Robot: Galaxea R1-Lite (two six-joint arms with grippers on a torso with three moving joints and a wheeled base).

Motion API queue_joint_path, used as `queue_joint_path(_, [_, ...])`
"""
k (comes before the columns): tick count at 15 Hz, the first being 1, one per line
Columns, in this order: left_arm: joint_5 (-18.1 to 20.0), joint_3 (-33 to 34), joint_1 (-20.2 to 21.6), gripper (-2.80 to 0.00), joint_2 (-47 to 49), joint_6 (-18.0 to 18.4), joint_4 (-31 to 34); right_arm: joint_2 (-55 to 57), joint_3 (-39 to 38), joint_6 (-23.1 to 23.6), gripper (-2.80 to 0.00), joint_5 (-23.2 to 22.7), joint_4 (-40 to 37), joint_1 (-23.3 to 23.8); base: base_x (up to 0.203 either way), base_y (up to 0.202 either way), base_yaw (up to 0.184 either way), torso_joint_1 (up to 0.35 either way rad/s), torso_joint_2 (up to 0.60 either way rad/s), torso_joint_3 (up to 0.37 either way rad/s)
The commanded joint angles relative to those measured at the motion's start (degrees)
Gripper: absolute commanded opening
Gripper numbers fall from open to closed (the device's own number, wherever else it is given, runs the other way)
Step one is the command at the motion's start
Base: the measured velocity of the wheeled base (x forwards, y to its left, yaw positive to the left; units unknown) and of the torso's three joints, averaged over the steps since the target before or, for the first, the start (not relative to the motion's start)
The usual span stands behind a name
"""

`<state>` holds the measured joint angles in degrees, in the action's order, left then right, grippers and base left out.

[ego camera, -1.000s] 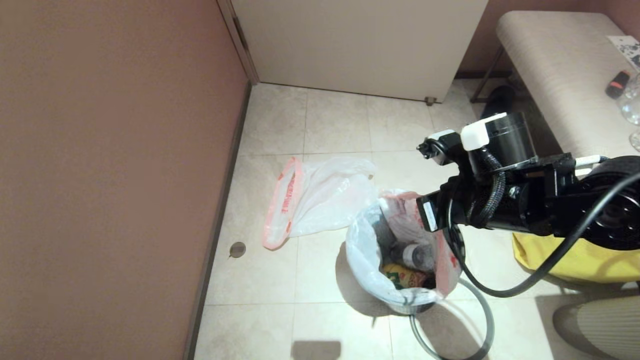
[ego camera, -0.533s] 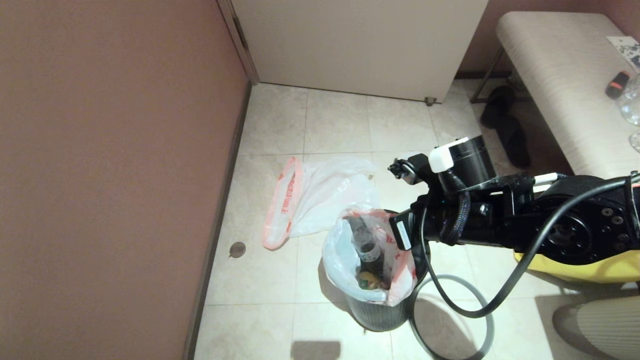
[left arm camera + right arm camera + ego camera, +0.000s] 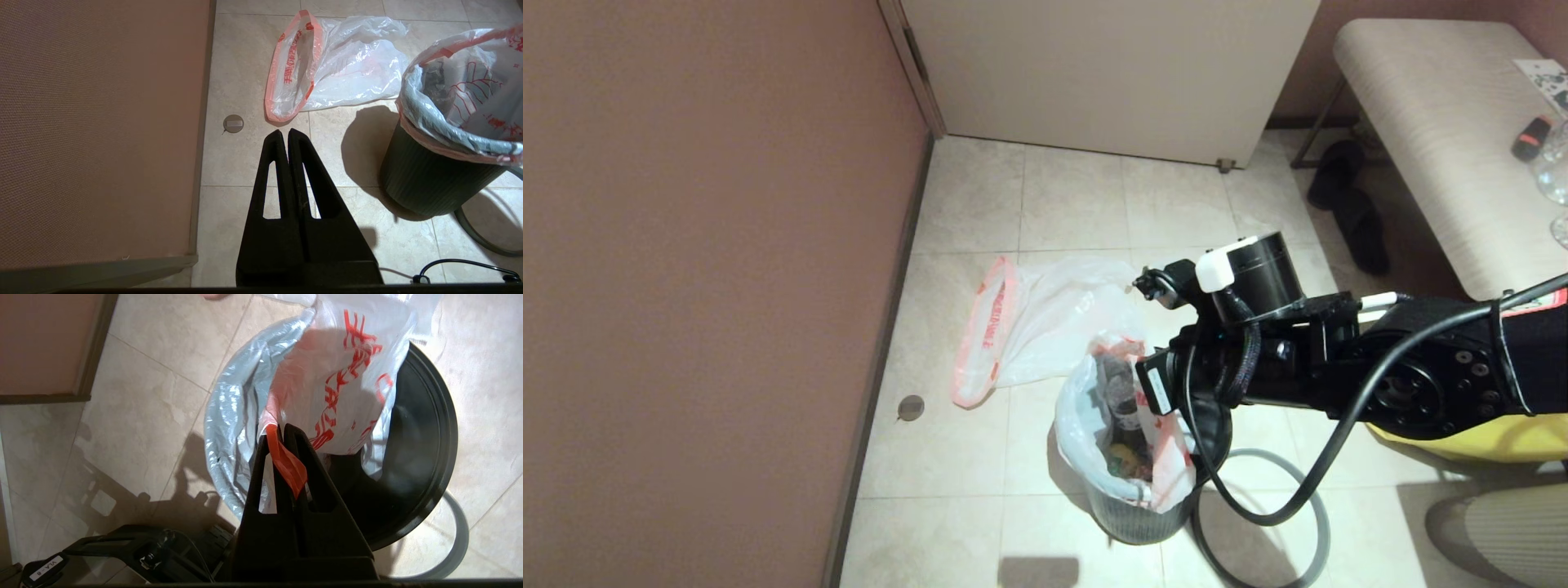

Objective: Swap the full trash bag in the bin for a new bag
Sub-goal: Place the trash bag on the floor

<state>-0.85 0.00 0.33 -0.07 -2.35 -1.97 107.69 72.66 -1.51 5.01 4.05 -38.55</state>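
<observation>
Full trash bag point(image 3: 327, 388) is partly lifted at one side but its bulk sits in the bin point(image 3: 1131, 510), straight ahead of the right gripper point(image 3: 282, 430). That gripper is clamped tight on the bag's orange-red mouth edge, a strip of it pinched between the closed fingers. On the floor just beyond the gripper and bin lies the new bag point(image 3: 1045, 327), limp and untouched; the grey hoop rim point(image 3: 1307, 506) lies off the bin, beside its base. By my reading the task is early: hoop removed, old bag gripped, not yet pulled free. Lining the bin and refitting the hoop remain. Left gripper point(image 3: 284, 134) is closed, empty, parked away from the bin.
</observation>
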Motion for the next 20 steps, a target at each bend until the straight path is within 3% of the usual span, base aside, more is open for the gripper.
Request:
queue_joint_path(1, [-0.03,0.0,0.02,-2.8,0.07,-0.02,-0.04,-3.14,0.89,0.57,-2.8,-0.09,-0.52,-1.24,0.0,0.0,0.0,0.0,0.0,0.0])
queue_joint_path(5, [-0.03,0.0,0.02,-2.8,0.07,-0.02,-0.05,-10.13,-0.51,-1.37,-2.8,-1.94,-9.22,-5.69,0.0,0.0,0.0,0.0,0.0,0.0])
queue_joint_path(10, [-0.03,0.0,0.02,-2.8,0.07,-0.02,-0.05,-8.8,5.18,-1.66,-2.8,-2.33,-9.58,-5.91,0.0,0.0,0.0,0.0,0.0,0.0])
queue_joint_path(20, [-0.03,0.0,0.02,-2.8,0.07,-0.02,-0.05,-15.03,7.05,-2.37,-2.8,-2.2,-10.37,-4.81,0.0,0.0,0.0,0.0,0.0,0.0])
